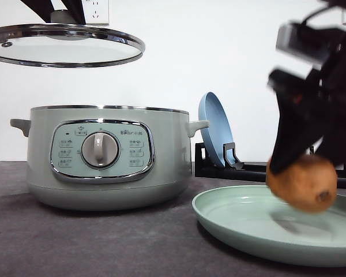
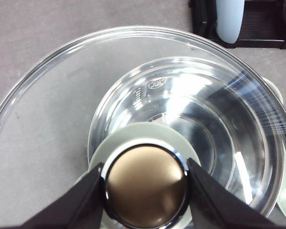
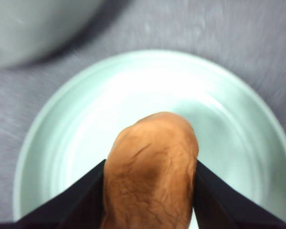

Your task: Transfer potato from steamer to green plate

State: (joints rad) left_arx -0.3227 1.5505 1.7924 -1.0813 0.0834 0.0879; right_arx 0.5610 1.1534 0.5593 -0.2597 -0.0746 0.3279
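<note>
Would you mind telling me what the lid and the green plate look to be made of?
The lid looks like clear glass with a polished metal rim: the wall shows through it and the rim mirrors light. The green plate has a smooth, softly matte pale-green surface with only diffuse highlights; it could be glazed ceramic or plastic, and the look alone does not settle which.

The steamer [image 1: 106, 156] stands at the left with its lid [image 1: 63, 46] held above it, the green plate [image 1: 259, 228] lies near right under the potato [image 1: 303, 182], and a plate rack [image 1: 230, 164] sits farther back between them.
</note>
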